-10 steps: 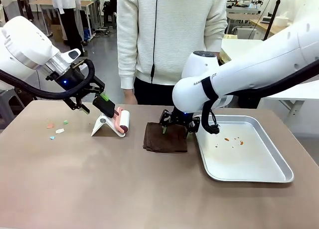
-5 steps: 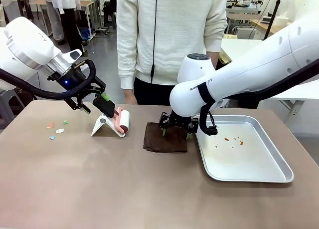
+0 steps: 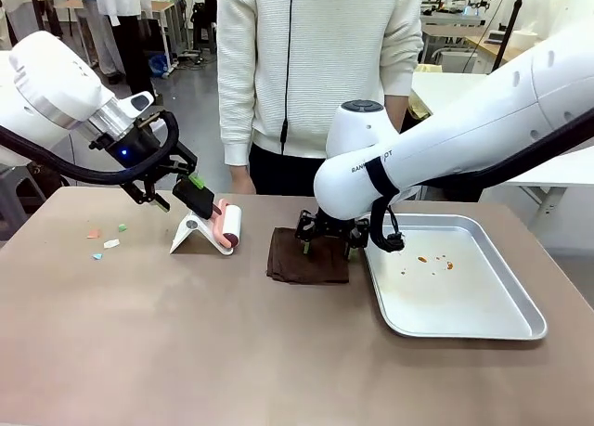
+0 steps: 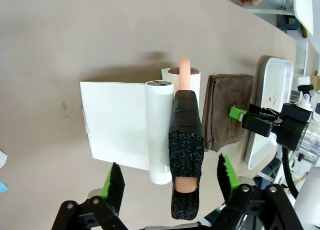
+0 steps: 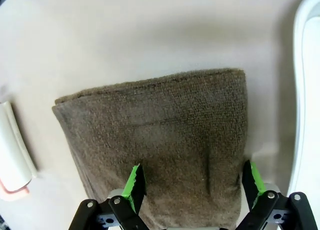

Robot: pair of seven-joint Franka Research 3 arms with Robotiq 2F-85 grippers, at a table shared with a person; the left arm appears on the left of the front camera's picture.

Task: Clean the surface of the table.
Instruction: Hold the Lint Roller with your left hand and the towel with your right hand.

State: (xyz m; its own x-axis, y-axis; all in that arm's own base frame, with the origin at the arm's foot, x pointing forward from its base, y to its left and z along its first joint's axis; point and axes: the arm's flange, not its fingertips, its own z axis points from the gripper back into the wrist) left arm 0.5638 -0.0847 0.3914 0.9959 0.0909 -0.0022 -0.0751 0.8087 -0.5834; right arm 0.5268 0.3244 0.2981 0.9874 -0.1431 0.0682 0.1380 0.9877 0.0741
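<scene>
Taupe and matte, the table [image 3: 186, 352] spreads under both my arms, with paper scraps [image 3: 107, 242] near its left edge and its widest open stretch along my near side. My left gripper [image 4: 168, 172] stands wide, pads either side of the lint roller [image 4: 159, 135]'s black-wrapped handle [image 4: 186, 140] without touching it. Further right, my right gripper [image 5: 194, 177], wide too, straddles one edge of the folded brown cloth [image 5: 155, 130], which lies just beside the metal tray [image 3: 464, 334]'s left rim.
</scene>
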